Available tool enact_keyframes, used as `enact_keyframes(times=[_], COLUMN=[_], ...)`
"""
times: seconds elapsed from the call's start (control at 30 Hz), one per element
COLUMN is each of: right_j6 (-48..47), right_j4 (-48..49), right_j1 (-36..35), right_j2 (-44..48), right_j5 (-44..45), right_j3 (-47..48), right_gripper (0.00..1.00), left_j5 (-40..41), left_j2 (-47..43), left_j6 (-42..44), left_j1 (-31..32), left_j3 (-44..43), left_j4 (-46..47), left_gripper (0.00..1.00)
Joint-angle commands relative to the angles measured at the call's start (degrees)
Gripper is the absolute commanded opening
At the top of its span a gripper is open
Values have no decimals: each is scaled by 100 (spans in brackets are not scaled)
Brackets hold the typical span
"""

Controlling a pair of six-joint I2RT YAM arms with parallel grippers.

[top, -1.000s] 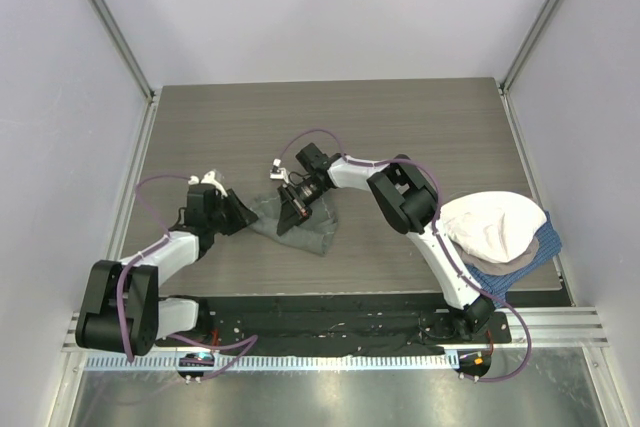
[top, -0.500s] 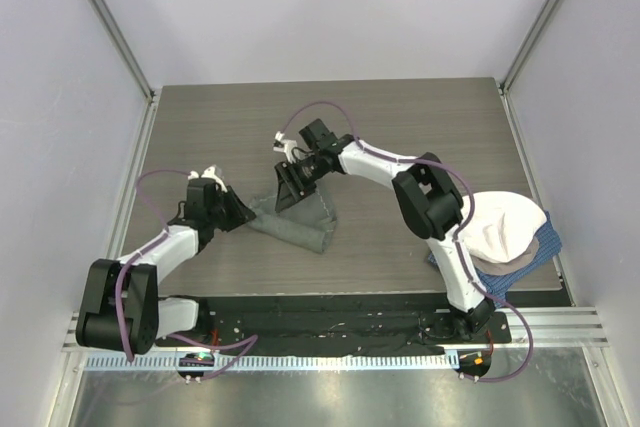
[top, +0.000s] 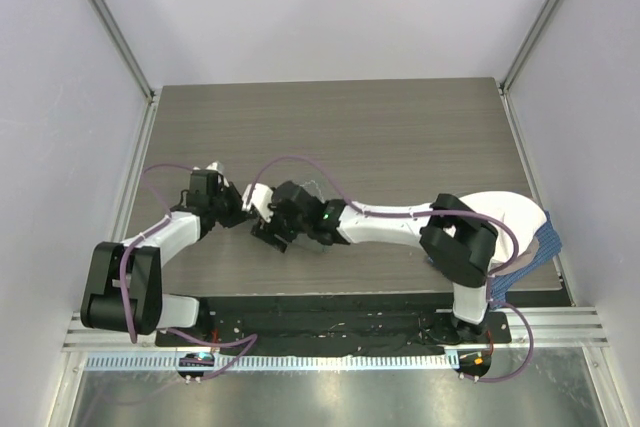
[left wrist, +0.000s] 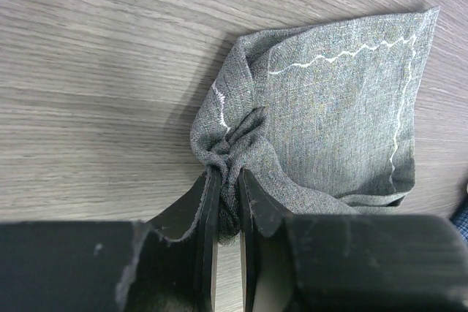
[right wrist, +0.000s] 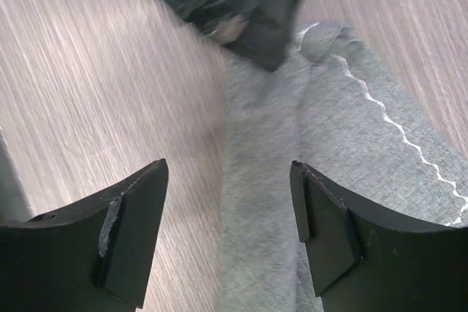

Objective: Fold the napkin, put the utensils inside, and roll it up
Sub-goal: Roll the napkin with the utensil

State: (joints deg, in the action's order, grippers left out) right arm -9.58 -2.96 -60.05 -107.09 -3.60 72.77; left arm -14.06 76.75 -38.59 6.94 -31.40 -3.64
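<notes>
The grey-green napkin (left wrist: 336, 115) lies crumpled on the wood table, its pale stitched hem showing. My left gripper (left wrist: 228, 174) is shut on a bunched corner of it, at the cloth's left end. My right gripper (right wrist: 227, 173) hangs open just above the napkin (right wrist: 329, 151), straddling its left edge, with nothing between the fingers. The left gripper's black fingers (right wrist: 248, 5) show just beyond it. In the top view both grippers meet at the table's left front, left (top: 243, 215) and right (top: 268, 230), and the right arm hides most of the napkin. The utensils are out of view.
A cream-white cloth (top: 505, 212) lies on a blue checked cloth (top: 546, 247) at the table's right edge, beside the right arm's elbow. The right arm stretches across the front of the table (top: 330, 127). Walls stand close on the left and right.
The right gripper let go and opened, swinging from the napkin's far side down toward the near left. The left gripper closed on the napkin's corner.
</notes>
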Motion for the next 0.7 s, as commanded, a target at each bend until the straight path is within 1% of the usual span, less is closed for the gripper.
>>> enact_keyframes(times=[0.0, 0.1, 0.2, 0.37, 0.5, 0.6, 0.63, 0.67], right_j6=[-860, -1124, -1265, -1353, -1344, -1196, -1143, -1090], right_j4=[1148, 1228, 1272, 1105, 929, 719, 579, 499], right_j1=[-313, -524, -586, -587, -560, -473, -429, -350], right_j2=[57, -198, -391, -620, -778, -866, -884, -893], right_j5=[1361, 1825, 2012, 1906, 2012, 1837, 1627, 1503], right_j3=[-342, -317, -308, -203, -105, -18, 17, 61], right_gripper=[75, 75, 75, 73, 71, 68, 67, 66], left_j5=[-184, -193, -193, -211, -237, -298, -299, -290], left_j2=[59, 42, 42, 59, 86, 103, 103, 77], left_j6=[-35, -35, -26, -17, 0, 0, 0, 9], left_j1=[-26, -26, -26, -26, -26, -26, -26, -26], left_j3=[-182, -183, -174, -209, -218, -209, -218, -209], left_j4=[-84, -111, -111, -146, -128, -119, -119, -111], left_gripper=[17, 18, 18, 18, 18, 19, 20, 22])
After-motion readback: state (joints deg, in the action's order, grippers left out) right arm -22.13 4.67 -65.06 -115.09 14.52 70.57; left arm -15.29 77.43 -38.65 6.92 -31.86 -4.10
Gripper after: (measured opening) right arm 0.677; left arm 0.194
